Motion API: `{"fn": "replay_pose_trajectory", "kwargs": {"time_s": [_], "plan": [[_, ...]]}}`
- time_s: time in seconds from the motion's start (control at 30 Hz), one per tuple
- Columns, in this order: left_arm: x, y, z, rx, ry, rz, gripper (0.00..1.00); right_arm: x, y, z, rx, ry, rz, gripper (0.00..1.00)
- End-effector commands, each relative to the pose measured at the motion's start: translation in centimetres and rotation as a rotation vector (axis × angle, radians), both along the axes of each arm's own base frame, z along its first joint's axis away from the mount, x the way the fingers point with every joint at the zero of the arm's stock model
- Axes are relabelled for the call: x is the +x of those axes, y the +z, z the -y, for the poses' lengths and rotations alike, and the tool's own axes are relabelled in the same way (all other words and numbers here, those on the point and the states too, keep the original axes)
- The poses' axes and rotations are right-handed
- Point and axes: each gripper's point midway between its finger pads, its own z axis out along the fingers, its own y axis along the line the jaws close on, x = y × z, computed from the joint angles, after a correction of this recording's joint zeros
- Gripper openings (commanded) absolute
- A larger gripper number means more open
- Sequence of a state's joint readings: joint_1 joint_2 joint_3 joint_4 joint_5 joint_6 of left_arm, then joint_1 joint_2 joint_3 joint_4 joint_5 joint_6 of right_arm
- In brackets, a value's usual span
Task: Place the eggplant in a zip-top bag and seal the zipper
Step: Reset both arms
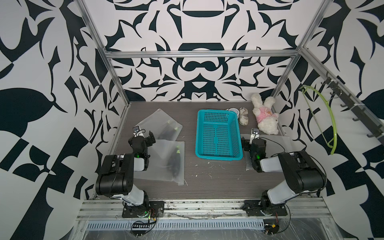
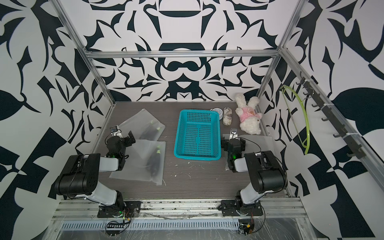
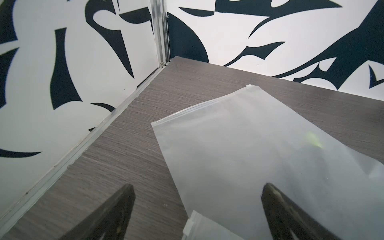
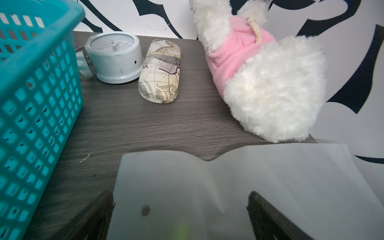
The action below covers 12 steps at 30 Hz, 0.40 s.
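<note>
- The left claw is released, its jaws spread wide with nothing between them, low over the table
- The right claw is also spread and empty-handed
- Just behind the left claw and toward its inner side, the near bag lies flat with an eggplant inside, green cap pointing away from the arm's base
- A zipper corner of that bag shows between the left fingers in the wrist view
- Under and ahead of the left claw lies the far bag, with one finger above it
- I cannot tell whether that finger touches the far bag
- Inside the far bag are dark eggplants with green caps
- I cannot tell whether either zipper is sealed
- Beneath the right claw and reaching ahead of it, the right bag lies on the table, its far edge wavy
- Just beside the right claw, on its inner side, sits a teal basket
- Farther ahead of the right claw stand a map-print case and, touching it, a pale clock next to the basket's far corner
- Ahead and outward lies a white rabbit in pink, against the back corner
- Well apart on the right wall hangs a green hanger
</note>
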State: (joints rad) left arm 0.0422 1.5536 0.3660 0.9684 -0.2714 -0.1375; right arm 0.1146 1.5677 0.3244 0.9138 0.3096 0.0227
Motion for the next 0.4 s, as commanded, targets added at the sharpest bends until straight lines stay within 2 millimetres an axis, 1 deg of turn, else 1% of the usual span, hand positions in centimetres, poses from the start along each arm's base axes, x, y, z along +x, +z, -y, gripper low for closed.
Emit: {"fn": "replay_pose_trajectory", "kwargs": {"time_s": [0.0,0.37], "plan": [[-0.42,-1.05,0.10,-0.009,-0.011,-0.056,1.00,0.81,1.62,-0.11,0.007,0.005,0.047,1.00],[-0.39,-1.00,0.01,-0.006,-0.008,-0.049,1.00,0.92,1.48,-0.26,0.005,0.014,0.041,1.00]]}}
